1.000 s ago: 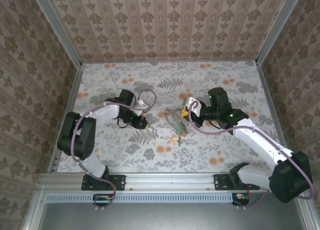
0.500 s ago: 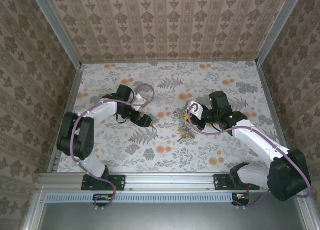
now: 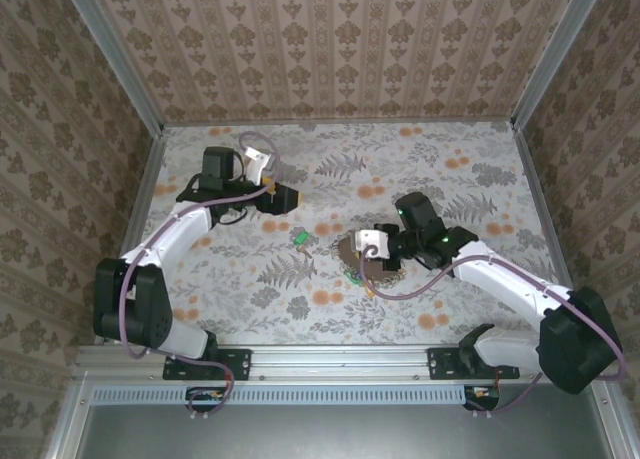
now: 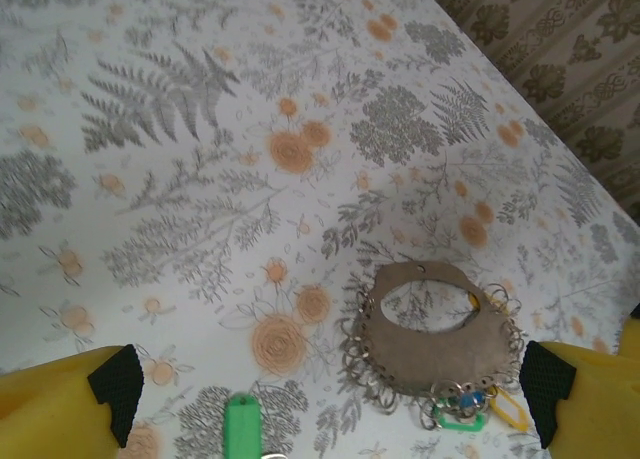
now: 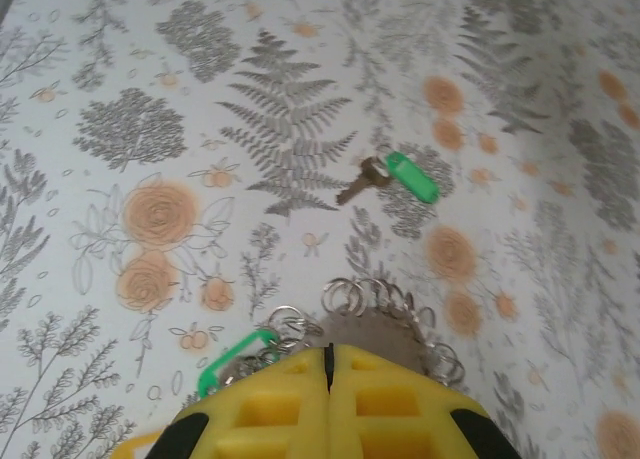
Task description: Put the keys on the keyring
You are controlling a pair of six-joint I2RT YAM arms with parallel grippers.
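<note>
Loose green key (image 4: pixel 242 424) sits low between my open left jaws.
I see the left gripper (image 4: pixel 330 394) spread wide, the key nearer its left finger, with the head's long axis crossing the closing line. Left looks the nearer arm. The right gripper (image 5: pixel 328 379) is closed, tips at the keyring (image 5: pixel 375 329); I cannot tell if it pinches.

Two green keys (image 4: pixel 240 424), one yellow key (image 4: pixel 510 409), one keyring (image 4: pixel 430 344)
</note>
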